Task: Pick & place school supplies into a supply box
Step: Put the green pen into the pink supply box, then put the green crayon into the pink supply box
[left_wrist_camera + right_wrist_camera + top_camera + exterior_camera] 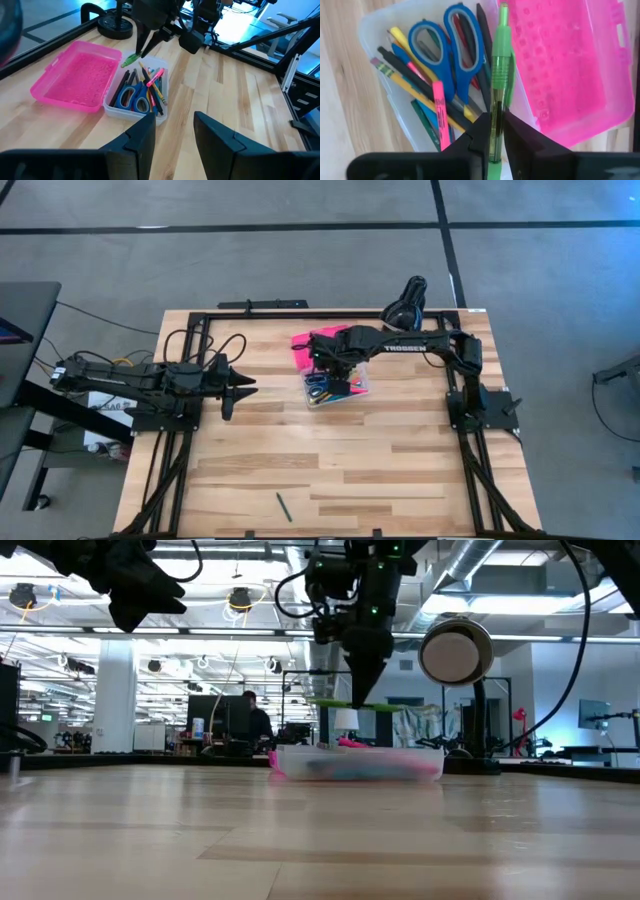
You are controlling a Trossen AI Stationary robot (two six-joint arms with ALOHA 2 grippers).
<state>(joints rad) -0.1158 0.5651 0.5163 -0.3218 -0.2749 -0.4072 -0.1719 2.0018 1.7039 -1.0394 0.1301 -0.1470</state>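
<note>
The supply box lies open near the table's far middle: its pink lid [303, 352] flat beside its clear base [336, 388]. The base [385, 30] holds blue-handled scissors [447, 45] and several pens and pencils. My right gripper [360, 695] hangs just above the base, shut on a green pen [500, 60]. The left wrist view shows that pen [131, 60] over the base's far end [150, 67]. My left gripper [175, 132] is open, raised at the table's left [240, 388], pointing toward the box. One dark pen [283, 506] lies flat near the near edge. My right gripper pinches the green pen between its two fingers on the clear barrel [494, 117], about mid-length. The fingers [362, 670] come from above, pointing down, and lie across the pen. The pen [345, 705] is about level, lifted clear just above the box's base.
A black lamp [405, 305] stands on its round base [116, 27] at the far edge, just behind the box; its round head [455, 652] shows in the low view. A black frame rail [300, 313] runs along the far edge. Bare wood [400, 470] spreads toward the near side.
</note>
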